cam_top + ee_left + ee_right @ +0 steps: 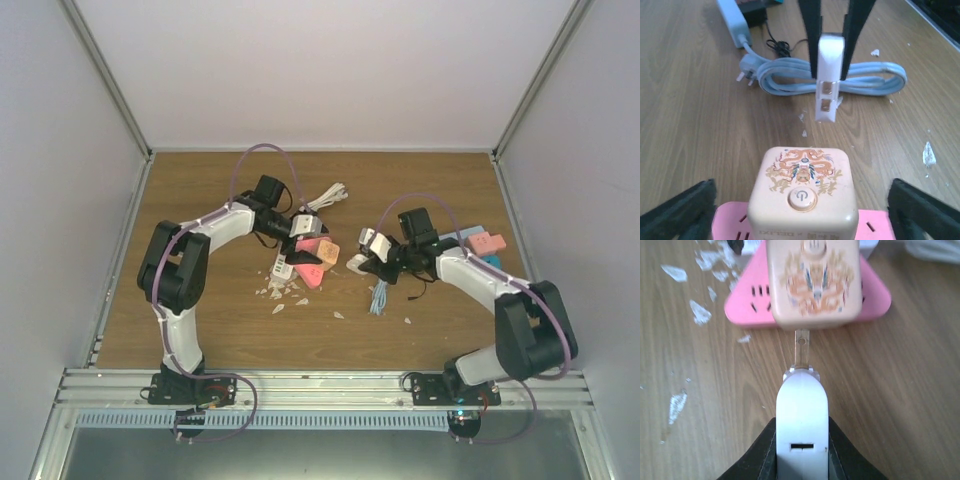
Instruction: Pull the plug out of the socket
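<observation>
A brown wooden table [200, 330] fills the floor of the white-walled cell, and both arms reach in over its middle, the left arm [175, 270] from the left and the right arm [510, 310] from the right. A pale blue-grey cable coil [865, 82] lies flat on the wood on the right arm's side, its own pinned plug head at one end. Nearer the left arm sits a pink triangular socket base [745, 307], and on top of it stands the peach cube socket [802, 195], printed with a dragon pattern and with a round power button on its top face. The left gripper [801, 184] stands spread wide, one black finger on each side of the cube with clear gaps between them, so it has hold of nothing. The right gripper [802, 427] is closed on the white plug [802, 405], pinching its narrow body between both fingers. The plug is out of the cube. The left wrist view shows it hanging in the air above the wood, apart from the cube. In the right wrist view its bare metal pin [802, 347] points at the cube's side. Small white flakes [700, 312] lie scattered on the wood beside the pink base.
</observation>
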{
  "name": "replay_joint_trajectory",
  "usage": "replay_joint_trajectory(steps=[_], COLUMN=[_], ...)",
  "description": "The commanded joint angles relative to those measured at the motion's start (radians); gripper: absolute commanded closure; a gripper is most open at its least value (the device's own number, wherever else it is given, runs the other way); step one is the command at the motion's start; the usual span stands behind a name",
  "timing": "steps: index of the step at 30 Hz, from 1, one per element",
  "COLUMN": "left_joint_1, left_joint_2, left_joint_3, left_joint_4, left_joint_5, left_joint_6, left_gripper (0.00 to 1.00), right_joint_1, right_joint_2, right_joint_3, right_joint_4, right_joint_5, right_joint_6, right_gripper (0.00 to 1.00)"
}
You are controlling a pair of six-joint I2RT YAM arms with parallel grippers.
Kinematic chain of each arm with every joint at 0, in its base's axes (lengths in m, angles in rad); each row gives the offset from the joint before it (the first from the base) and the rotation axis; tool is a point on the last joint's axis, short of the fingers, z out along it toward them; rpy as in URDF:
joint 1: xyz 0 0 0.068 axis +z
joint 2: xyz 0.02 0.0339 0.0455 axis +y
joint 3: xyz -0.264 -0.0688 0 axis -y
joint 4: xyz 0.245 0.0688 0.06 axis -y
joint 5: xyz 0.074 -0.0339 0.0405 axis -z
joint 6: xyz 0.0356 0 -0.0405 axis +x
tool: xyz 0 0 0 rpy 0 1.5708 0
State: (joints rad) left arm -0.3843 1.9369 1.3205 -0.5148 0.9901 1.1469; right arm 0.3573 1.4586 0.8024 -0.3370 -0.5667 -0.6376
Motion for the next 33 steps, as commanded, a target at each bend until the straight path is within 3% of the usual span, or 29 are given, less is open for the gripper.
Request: replay_joint_trajectory(steps=[1, 4, 8, 20, 24, 33], left_joint_1=[0.009, 0.011, 0.007, -0.070, -0.084, -0.106], left_joint_2=[-0.119, -0.180, -0.265, -0.428, -0.453, -0.493], left_joint_3=[-0.027, -0.036, -0.057, -0.107, -0.114, -0.137], left_joint_4=[0.049, 0.021, -0.001, 0.136, 0.202, 0.254], left_joint_5=[0.036, 0.051, 0.105, 0.118, 0.099, 0.122], left_joint_6=[-0.066, -0.083, -0.165, -0.531, -0.627, -0.681], left_gripper=[0.01, 0.01, 0.08, 0.24, 0.32, 0.51], right_joint_1=[-0.009, -0.009, -0.007, 0.016, 0.039, 0.045], right_joint_2=[-0.101, -0.136, -0.183, -0.224, -0.227, -0.213], right_joint_3=[0.046, 0.089, 0.142, 0.306, 0.310, 0.274], right_joint_4=[-0.029, -0.044, -0.042, -0.065, -0.075, -0.063], right_joint_5=[-0.099, -0.151, -0.231, -0.459, -0.484, -0.478], right_joint_6=[0.043, 0.059, 0.075, 0.115, 0.125, 0.130], right_gripper=[0.98, 0.97, 0.96, 0.91, 0.90, 0.90])
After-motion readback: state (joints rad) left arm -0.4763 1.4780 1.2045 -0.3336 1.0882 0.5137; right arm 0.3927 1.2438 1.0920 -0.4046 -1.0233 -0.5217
